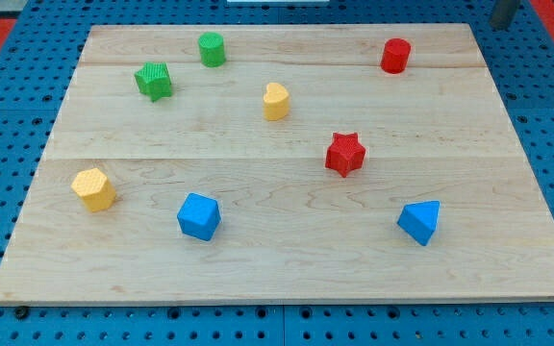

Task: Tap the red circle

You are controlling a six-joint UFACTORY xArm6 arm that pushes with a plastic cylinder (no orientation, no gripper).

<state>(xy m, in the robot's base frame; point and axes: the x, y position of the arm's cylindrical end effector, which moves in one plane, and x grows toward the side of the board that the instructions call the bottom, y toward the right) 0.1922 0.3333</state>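
Board check, for your log: the red circle stands near the view's top right, well apart from the red star below it. You can see a green cylinder and green star at upper left, and a yellow block near centre. Yellow hexagon, blue cube and blue triangular block line the bottom. A dark object at the top right corner is the rod; my tip shows there. You can tell it touches no block.
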